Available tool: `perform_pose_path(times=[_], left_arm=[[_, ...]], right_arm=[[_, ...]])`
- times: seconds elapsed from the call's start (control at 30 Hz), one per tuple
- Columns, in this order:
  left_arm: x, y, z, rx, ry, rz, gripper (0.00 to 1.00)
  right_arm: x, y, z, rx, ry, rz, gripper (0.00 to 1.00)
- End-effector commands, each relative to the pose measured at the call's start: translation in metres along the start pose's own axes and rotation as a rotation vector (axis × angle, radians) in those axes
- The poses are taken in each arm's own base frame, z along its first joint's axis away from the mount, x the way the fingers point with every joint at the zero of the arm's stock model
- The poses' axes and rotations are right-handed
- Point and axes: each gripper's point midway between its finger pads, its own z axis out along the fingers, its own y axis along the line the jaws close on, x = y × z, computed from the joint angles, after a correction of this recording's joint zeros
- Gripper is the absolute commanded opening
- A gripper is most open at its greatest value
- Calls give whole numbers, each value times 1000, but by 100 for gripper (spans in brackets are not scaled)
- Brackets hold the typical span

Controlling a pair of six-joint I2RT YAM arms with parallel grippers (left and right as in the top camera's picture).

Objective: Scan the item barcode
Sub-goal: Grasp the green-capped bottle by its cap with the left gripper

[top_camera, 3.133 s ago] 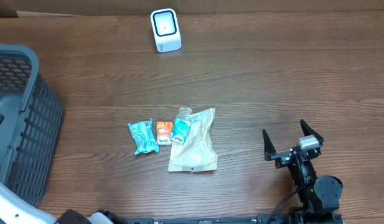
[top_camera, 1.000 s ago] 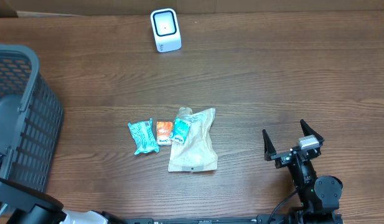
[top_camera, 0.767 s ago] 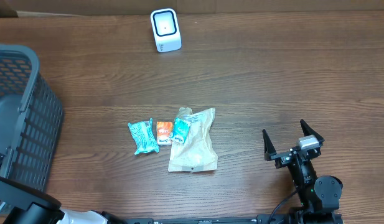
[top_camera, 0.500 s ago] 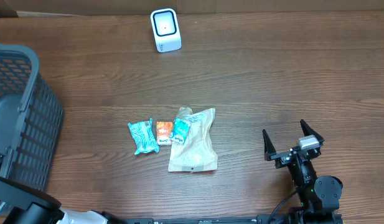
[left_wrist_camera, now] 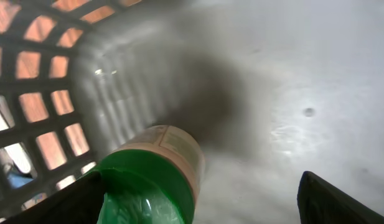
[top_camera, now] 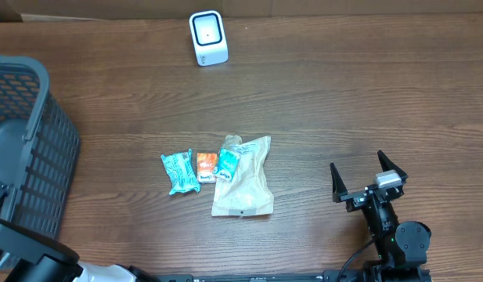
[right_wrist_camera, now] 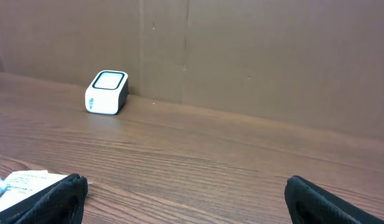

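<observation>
In the left wrist view a tan-labelled container with a green lid (left_wrist_camera: 148, 186) lies on the grey floor of the basket (left_wrist_camera: 48, 106). My left gripper (left_wrist_camera: 198, 202) is open around it, the lid close against the left finger (left_wrist_camera: 67, 202) and a wide gap to the right finger (left_wrist_camera: 341, 199). Overhead, the left arm (top_camera: 30, 262) reaches into the grey basket (top_camera: 37, 157) and its jaws are hidden. The white scanner (top_camera: 208, 37) stands at the table's far edge. My right gripper (top_camera: 369, 178) rests open and empty at the front right, facing the scanner (right_wrist_camera: 106, 92).
Mid-table lie a teal packet (top_camera: 179, 171), a small orange packet (top_camera: 207, 166), another teal packet (top_camera: 228, 164) and a tan pouch (top_camera: 243, 182). The pouch's corner (right_wrist_camera: 20, 180) shows beside the right gripper's left finger. A cardboard wall (right_wrist_camera: 241, 50) backs the table.
The left gripper's jaws have narrowed a little around the green-lidded container. Three seconds ago the left arm was barely in the overhead view. The right arm has not moved.
</observation>
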Motion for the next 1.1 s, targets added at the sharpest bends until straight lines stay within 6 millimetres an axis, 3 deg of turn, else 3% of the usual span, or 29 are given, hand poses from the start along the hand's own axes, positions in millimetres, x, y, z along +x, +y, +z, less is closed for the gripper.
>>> perform_pose_path(times=[0.0,0.27,0.73,0.93,1.07], left_arm=[[7,-36,2,120,28,42,84],[7,-68,-5,146,-4,137,85],[1,-93,-12,199,-45,192,85],[-13,-92,-38,202,-64,189,84],[-26,-71,-65,127,-76,87,84]], right_arm=[[2,0,0,3,-4,6,100],[2,0,0,2,-4,6,100],[2,0,0,3,-4,6,100],[2,0,0,2,-4,6,100],[2,0,0,2,-4,6,100]])
